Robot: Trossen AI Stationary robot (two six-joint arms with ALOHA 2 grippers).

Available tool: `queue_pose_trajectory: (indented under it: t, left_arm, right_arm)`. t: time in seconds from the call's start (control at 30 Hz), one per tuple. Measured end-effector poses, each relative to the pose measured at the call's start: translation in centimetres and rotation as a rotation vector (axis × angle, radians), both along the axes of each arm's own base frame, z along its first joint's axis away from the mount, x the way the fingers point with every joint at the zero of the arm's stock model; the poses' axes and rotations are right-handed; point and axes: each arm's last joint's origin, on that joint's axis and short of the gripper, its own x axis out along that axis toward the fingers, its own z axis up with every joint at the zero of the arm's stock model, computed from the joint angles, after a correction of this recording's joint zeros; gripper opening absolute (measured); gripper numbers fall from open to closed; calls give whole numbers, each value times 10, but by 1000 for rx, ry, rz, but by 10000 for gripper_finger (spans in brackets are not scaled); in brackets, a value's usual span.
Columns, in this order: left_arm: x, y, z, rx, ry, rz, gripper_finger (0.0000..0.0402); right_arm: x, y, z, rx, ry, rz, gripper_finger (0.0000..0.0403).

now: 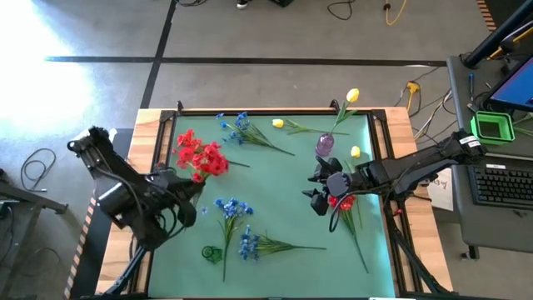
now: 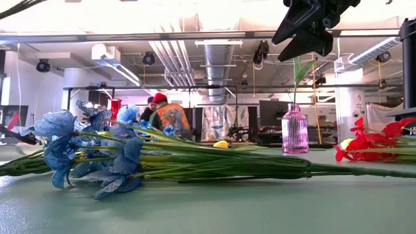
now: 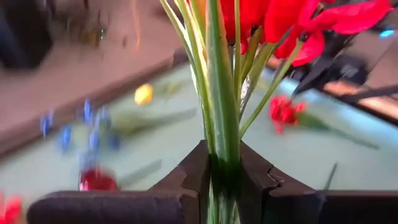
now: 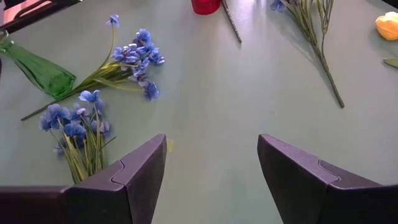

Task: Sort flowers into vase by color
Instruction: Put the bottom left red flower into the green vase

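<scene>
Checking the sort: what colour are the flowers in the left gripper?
Red flowers on green stems; left wrist view shows it best.

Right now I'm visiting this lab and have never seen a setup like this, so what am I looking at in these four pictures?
It is a robot with two dark arms at a table with a green mat. One picture looks straight down from above, one looks level across the tabletop, and two come from cameras on the arms' wrists.

The left gripper is shut on the stems of a red flower bunch, seen up close in its wrist picture. The right gripper is open, holds nothing and hangs above the mat; its two dark fingers frame its wrist picture.

Lying on the mat are blue flowers, another red flower and yellow buds. A pink vase stands upright with one yellow flower in it, and a green vase also stands upright.
</scene>
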Motion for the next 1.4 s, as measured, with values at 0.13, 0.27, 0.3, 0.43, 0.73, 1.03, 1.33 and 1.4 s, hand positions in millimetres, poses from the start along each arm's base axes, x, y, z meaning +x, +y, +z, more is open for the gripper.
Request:
queue_pose_trajectory:
  t: [0.13, 0.27, 0.3, 0.43, 0.73, 1.03, 1.33, 1.4]
  left_arm:
    - [1, -9, 14, 155, -101, -44, 38]
    - [0, -25, 12, 240, -99, -130, 38]
    - [-1, -30, 11, 258, -83, -164, 38]
    - [-5, -49, 13, 327, -56, -280, 38]
    - [0, -81, 39, 230, -181, -417, 38]
    - [24, -121, 56, 368, -304, -528, 38]
    - [40, -137, 54, 474, -420, -729, 38]
    - [41, -139, 42, 508, -399, -811, 38]
  right_arm:
    - [0, -1, 0, -21, -5, -20, 244]
    - [0, -2, 1, -51, -9, -40, 244]
    - [0, -2, 1, -57, -11, -47, 244]
    - [0, -2, 1, -63, -14, -58, 244]
    - [0, -1, 2, -46, -39, -87, 244]
    - [1, -1, 2, -39, -46, -92, 244]
    - [1, -1, 3, -41, -57, -120, 244]
    - [1, -1, 2, -41, -57, -119, 244]
